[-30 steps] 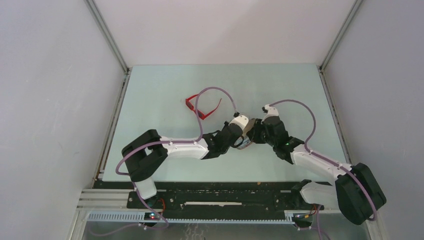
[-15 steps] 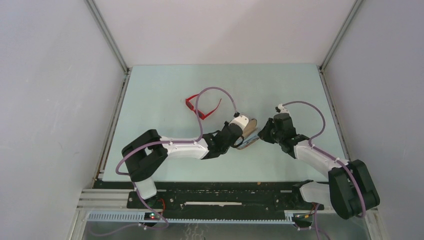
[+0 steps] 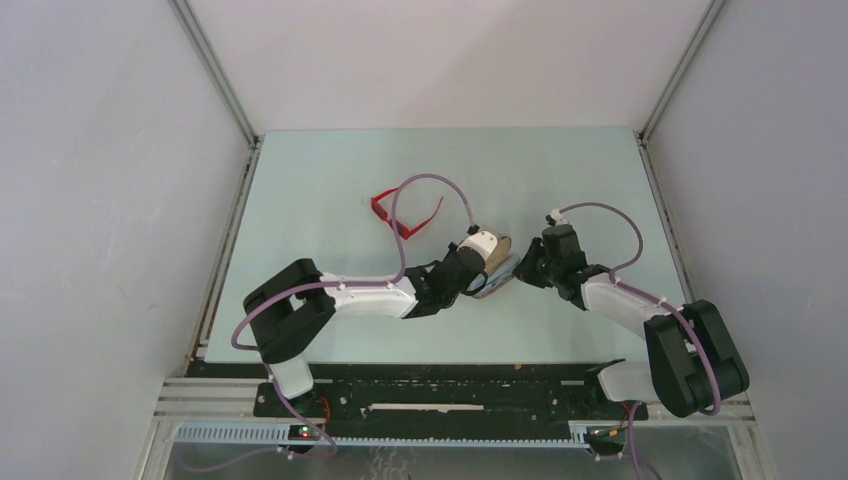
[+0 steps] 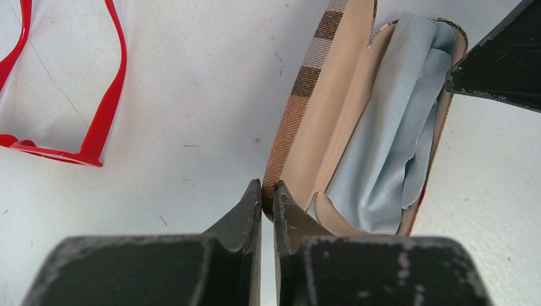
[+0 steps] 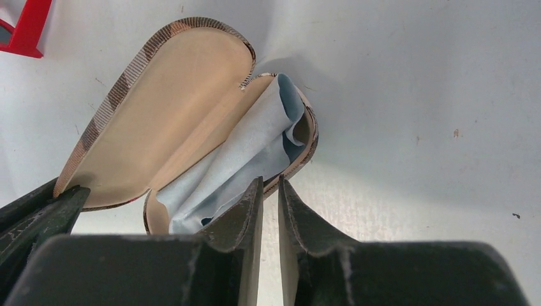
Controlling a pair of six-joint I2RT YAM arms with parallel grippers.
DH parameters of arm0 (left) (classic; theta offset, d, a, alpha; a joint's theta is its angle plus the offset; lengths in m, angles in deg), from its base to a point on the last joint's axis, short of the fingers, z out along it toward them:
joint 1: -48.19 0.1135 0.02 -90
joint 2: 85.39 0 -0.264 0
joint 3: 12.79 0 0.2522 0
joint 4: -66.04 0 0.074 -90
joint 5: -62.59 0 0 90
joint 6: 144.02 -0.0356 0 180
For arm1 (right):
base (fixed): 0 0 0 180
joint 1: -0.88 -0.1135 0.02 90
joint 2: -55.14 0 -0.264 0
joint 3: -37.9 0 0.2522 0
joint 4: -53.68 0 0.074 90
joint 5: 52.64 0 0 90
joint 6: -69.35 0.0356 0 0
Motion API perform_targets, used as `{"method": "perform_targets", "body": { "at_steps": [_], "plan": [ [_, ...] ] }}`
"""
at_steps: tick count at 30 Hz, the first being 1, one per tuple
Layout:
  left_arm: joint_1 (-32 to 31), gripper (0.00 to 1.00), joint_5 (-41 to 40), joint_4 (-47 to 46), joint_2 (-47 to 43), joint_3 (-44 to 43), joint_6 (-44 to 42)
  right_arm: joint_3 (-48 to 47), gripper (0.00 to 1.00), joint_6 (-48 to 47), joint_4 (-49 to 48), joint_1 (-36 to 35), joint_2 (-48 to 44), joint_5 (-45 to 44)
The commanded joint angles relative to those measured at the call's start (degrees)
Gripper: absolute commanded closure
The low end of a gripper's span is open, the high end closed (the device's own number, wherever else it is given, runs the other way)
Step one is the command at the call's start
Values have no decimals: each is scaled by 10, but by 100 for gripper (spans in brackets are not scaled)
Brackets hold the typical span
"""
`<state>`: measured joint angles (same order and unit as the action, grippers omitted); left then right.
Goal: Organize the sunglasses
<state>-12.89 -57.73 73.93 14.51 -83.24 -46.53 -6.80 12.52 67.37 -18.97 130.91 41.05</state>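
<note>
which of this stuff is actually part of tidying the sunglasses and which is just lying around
Part of the job:
- red sunglasses, arms unfolded, on the table
- plaid case, open; left gripper pinching its lid edge, right gripper at its base rim

Probably just lying about:
- pale blue cloth, bunched inside the case

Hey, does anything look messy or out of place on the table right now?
The blue cloth is crumpled inside the open case, filling it; the red sunglasses lie outside it, arms unfolded.
</note>
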Motion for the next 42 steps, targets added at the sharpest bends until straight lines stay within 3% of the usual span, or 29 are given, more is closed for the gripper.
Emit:
{"method": "perform_targets", "body": {
  "at_steps": [1, 11, 42],
  "plan": [
    [-5, 100, -5, -22, 3, 4, -2, -22, 78, 10, -21, 1, -9, 13],
    [-8, 100, -21, -14, 15, -7, 2, -22, 77, 16, -21, 0, -50, 9],
    [-15, 100, -29, -13, 11, -7, -5, -75, 79, 26, -44, -16, 107, 10]
  ]
}}
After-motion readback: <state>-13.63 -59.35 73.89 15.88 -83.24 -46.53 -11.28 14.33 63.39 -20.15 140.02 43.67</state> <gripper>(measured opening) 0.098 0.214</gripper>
